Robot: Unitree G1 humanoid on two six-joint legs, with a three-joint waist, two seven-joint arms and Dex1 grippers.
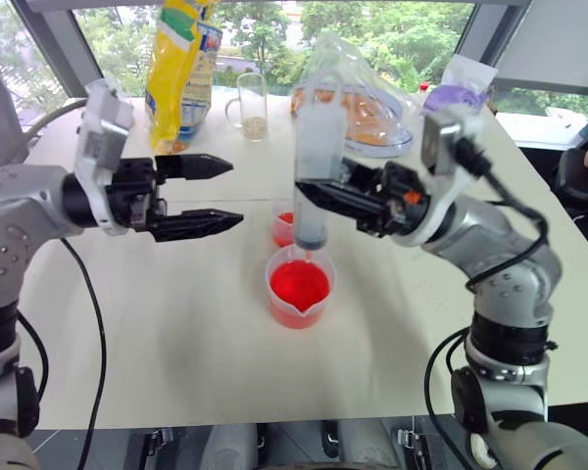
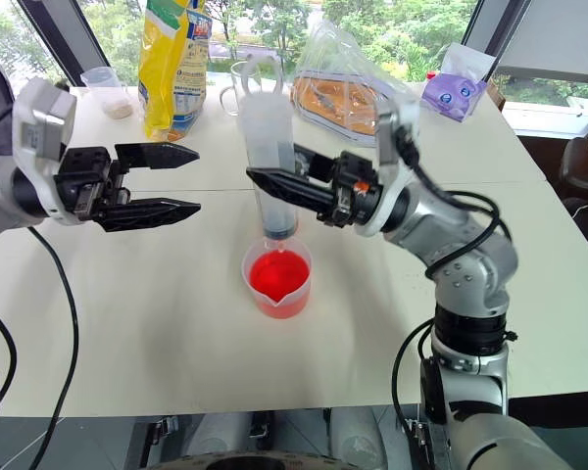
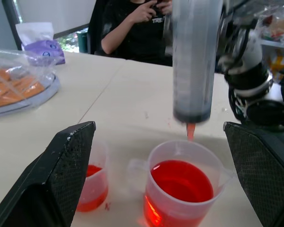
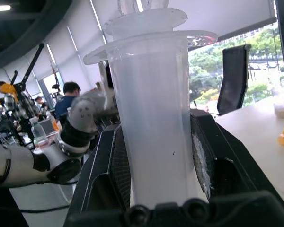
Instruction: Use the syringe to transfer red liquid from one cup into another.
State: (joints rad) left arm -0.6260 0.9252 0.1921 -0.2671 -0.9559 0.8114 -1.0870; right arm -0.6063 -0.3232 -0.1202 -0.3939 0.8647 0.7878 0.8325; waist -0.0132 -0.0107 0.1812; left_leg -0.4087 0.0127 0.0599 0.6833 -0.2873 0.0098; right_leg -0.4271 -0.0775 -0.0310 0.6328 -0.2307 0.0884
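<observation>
My right gripper (image 1: 309, 196) is shut on the syringe (image 1: 314, 137) and holds it upright, its jaws on either side of the clear barrel (image 4: 156, 123). The orange-red tip (image 3: 190, 131) hangs just above the spouted cup (image 1: 299, 286), which holds the red liquid (image 3: 182, 182). A dark seal sits low in the barrel. Close behind the spouted cup stands the small narrow cup (image 1: 283, 227) with a little red liquid. My left gripper (image 1: 233, 193) is open and level, pointing at the syringe from the left without touching it.
At the back of the table (image 1: 176, 323) stand a yellow bag (image 1: 181, 69), a handled glass mug (image 1: 250, 103), a bagged plate of orange food (image 1: 358, 98) and a purple packet (image 1: 458, 93). A person (image 3: 137, 28) sits beyond the table's right side.
</observation>
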